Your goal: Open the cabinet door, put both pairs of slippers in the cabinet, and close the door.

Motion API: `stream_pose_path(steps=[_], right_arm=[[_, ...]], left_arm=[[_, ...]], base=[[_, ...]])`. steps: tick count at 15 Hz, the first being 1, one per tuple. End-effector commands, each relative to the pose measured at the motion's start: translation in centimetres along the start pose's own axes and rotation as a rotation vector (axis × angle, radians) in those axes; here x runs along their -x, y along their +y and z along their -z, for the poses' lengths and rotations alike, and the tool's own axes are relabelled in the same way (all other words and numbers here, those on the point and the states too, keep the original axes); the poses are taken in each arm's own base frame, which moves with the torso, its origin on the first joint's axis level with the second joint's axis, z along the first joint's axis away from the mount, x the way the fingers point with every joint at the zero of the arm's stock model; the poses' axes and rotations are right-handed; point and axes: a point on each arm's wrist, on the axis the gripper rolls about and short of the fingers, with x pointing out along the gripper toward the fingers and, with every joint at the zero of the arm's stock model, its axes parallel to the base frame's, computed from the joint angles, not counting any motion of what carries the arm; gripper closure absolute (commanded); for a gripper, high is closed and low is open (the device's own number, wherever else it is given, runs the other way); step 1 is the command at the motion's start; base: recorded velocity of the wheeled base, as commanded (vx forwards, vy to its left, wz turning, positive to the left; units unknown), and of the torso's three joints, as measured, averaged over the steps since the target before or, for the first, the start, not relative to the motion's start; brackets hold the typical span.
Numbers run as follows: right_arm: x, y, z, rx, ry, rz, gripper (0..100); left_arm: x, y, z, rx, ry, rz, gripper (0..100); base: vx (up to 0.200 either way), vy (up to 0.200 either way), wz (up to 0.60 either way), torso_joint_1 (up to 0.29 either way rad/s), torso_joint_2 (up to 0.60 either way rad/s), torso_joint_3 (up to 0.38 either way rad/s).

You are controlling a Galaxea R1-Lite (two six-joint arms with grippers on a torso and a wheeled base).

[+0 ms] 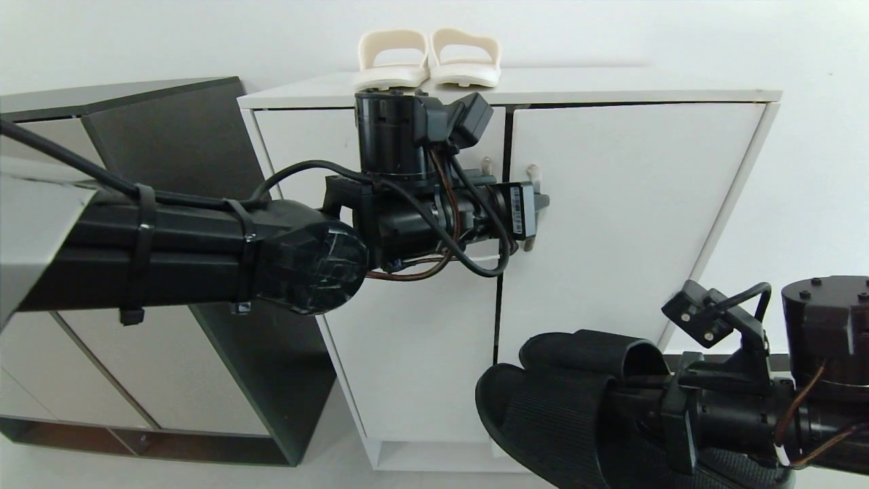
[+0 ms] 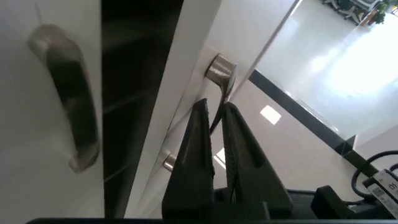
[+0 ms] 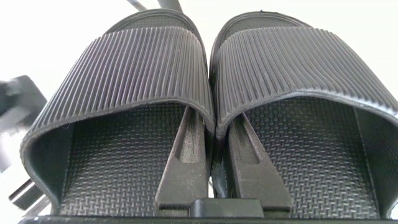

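While left gripper (image 2: 216, 107) pinches door handle (image 2: 219, 67) | right gripper (image 3: 216, 121) clamped on black slippers (image 3: 124, 68), one finger inside each.

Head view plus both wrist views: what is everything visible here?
cream slippers: one pair, cream, atop the white cabinet.
black slippers: one pair, black, low before the cabinet's right door.
white cabinet: one, white, against the wall.
door handles: two, silver, beside the gap between doors.
dark cabinet: one, dark grey, left of the white cabinet.
left gripper: one, black, shut on the right door handle.
right gripper: one, black, shut on the black slippers' inner sides.
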Motion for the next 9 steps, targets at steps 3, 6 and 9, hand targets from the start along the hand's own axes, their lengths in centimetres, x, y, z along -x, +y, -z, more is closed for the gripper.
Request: stream_pose_path(steps=[3,6,9], right_arm=[[1.8,0.2,0.2,0.009,-0.033,-0.082,100],[2.2,0.1,0.3,0.02,-0.036,-0.085,100],[2.2,0.1,0.6,0.02,-0.027,-0.081,100]], left_arm=[[1.5,-1.6,-0.2,-0.003,0.004,0.032,100],[2.9,-3.3,0.1,-0.006,0.015,0.064,100],[5.8,-4.3,1.3,-0.006,0.034,0.08,100]], base=[[0.0,0.0,0.0,0.0,0.0,0.0],[0.0,0.0,0.0,0.0,0.0,0.0],[0.0,0.0,0.0,0.0,0.0,0.0]])
